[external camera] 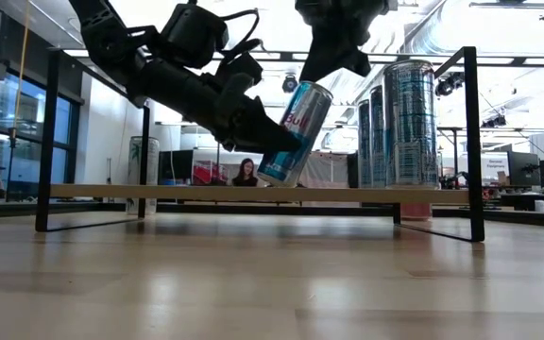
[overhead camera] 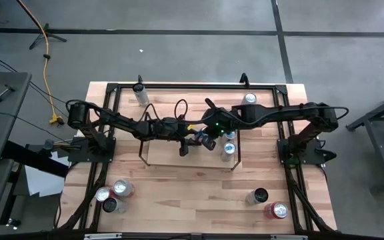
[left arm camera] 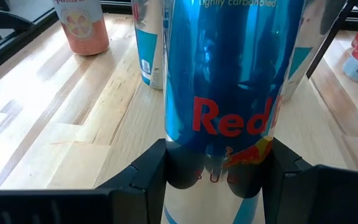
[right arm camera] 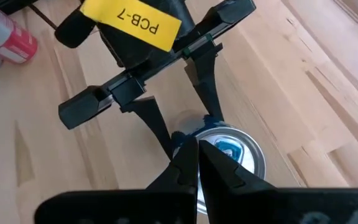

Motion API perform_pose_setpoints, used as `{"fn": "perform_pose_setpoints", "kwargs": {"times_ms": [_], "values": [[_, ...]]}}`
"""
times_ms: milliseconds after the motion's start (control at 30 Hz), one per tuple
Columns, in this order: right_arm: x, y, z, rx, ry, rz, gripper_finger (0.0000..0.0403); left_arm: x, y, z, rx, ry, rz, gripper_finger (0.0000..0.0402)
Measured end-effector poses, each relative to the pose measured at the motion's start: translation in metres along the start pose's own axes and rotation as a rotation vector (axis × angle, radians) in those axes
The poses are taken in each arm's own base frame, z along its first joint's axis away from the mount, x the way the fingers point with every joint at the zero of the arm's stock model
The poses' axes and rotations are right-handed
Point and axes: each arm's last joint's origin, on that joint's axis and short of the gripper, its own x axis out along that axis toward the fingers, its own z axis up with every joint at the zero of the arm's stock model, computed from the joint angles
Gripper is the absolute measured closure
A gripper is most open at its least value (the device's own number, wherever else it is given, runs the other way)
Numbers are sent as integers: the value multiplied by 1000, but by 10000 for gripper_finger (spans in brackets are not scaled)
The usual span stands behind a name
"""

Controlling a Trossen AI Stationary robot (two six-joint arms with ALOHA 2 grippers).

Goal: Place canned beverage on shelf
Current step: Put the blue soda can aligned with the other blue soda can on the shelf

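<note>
A blue-and-silver Red Bull can stands tilted over the shelf, a low light-wood board with black wire frames at its ends. My left gripper reaches in from the table's left and is shut on the can. My right gripper hangs above the can's top, fingers shut, pointing steeply down at the top rim. Three tall blue cans stand upright on the shelf's right part. My left gripper pinches the can's round wall between its two fingers, on the lower half. The fingers come slanting down from the table's left. The can leans with its top toward the right, and its bottom edge is on the shelf board. My right gripper's shut fingertips stand at the can's top rim from above. I cannot tell whether they touch it.
Loose cans stand on the plank tabletop: three at the near left, two at the near right, one at the far left and one at the far right. Black rails frame the table.
</note>
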Motion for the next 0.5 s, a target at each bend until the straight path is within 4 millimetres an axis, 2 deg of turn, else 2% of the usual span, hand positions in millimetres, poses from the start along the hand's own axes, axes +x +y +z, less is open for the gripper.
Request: {"fn": "perform_pose_setpoints", "kwargs": {"times_ms": [267,500], "values": [[14,9,2,0,-27,39,403,0,-1,-1,16,7,-3,258],[16,12,4,1,-45,58,403,0,-2,-1,53,11,3,191]]}}
